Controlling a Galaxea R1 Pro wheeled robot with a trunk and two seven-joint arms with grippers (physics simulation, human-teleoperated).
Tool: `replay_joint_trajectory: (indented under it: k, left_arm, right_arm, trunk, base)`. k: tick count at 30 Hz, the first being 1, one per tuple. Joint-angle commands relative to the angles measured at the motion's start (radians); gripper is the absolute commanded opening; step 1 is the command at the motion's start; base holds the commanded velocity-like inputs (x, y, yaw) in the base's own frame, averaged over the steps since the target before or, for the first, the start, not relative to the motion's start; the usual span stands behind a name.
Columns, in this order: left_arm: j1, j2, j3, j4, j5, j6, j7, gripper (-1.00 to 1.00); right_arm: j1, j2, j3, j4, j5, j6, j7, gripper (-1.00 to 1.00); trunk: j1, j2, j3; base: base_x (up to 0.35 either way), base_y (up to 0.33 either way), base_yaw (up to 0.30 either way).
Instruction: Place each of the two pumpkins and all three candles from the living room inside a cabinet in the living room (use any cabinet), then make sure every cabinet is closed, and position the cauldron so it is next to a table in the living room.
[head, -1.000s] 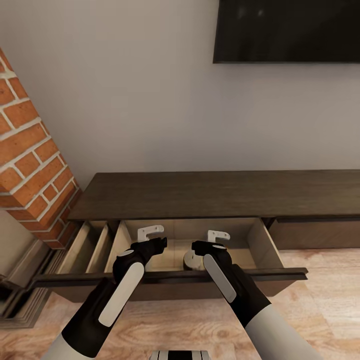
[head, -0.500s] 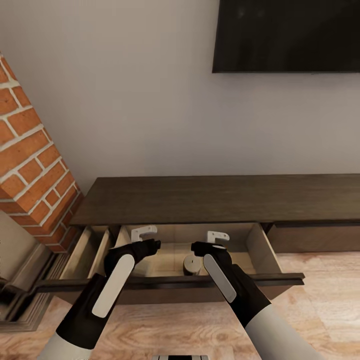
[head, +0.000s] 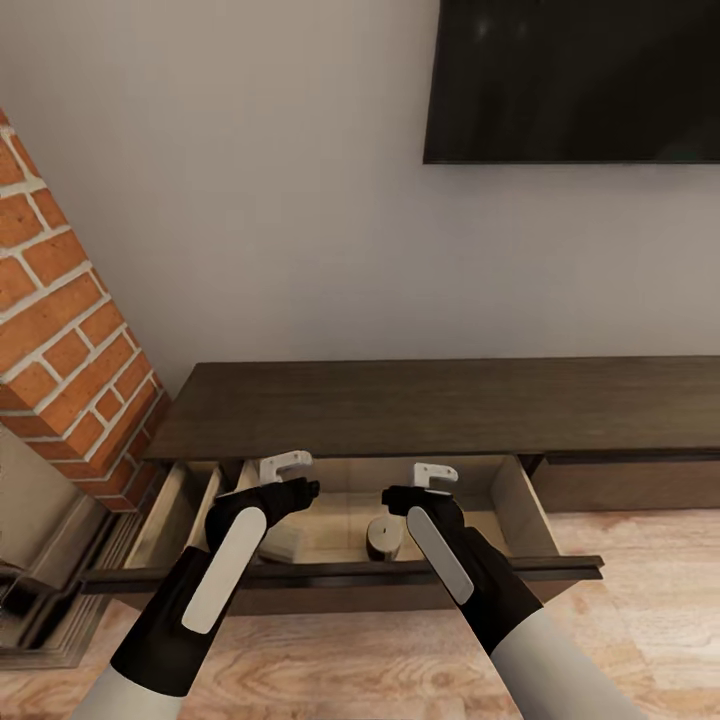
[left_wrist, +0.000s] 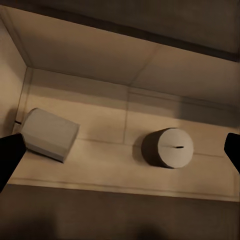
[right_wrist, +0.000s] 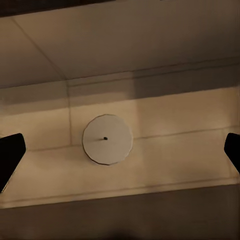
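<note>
The cabinet (head: 420, 405) is a long, low dark-brown unit under the wall, and its wide drawer (head: 520, 500) is pulled out. On the pale drawer floor one candle (head: 382, 536) (left_wrist: 172, 147) (right_wrist: 107, 139) stands upright. A second candle (head: 281, 545) (left_wrist: 50, 134) lies on its side beside it. My left gripper (head: 289, 478) (left_wrist: 120, 152) hangs open above the lying candle and holds nothing. My right gripper (head: 424, 484) (right_wrist: 121, 152) hangs open straight above the upright candle. The pumpkins, cauldron and table are out of view.
A narrower compartment at the left of the wide drawer also stands open. A red brick fireplace column (head: 60, 340) rises at the left with a dark hearth below. A black TV (head: 580, 80) hangs on the wall above. Wooden floor (head: 640, 620) runs in front of the cabinet.
The whole picture has slid downward, so the camera has moved. My left gripper has shifted a little to the left, uncovering the candle that lies on its side. The right gripper has stayed over the upright candle.
</note>
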Motion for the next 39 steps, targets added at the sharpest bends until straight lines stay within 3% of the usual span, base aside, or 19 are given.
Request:
replay_joint_trajectory:
  k: [1, 15, 39]
  left_arm:
    - [-0.001, 0.000, 0.001, -0.001, 0.010, 0.001, 0.011, 1.00]
    - [-0.001, 0.000, 0.030, -0.003, 0.010, 0.010, 0.012, 1.00]
    - [-0.001, 0.000, 0.033, -0.012, 0.010, 0.034, 0.012, 1.00]
  right_arm:
    - [-0.001, -0.001, 0.001, -0.006, -0.010, 0.003, -0.010, 1.00]
    - [-0.001, -0.002, 0.002, -0.015, -0.032, 0.007, -0.010, 1.00]
    - [-0.001, -0.003, 0.003, -0.029, -0.032, 0.007, -0.008, 1.00]
  trunk:
    - [-0.004, 0.007, 0.002]
    - [-0.058, 0.105, 0.046]
    - [-0.150, 0.273, 0.121]
  base:
    - [0.000, 0.000, 0.000]
    - [-0.084, 0.000, 0.000]
    - [0.000, 0.000, 0.000]
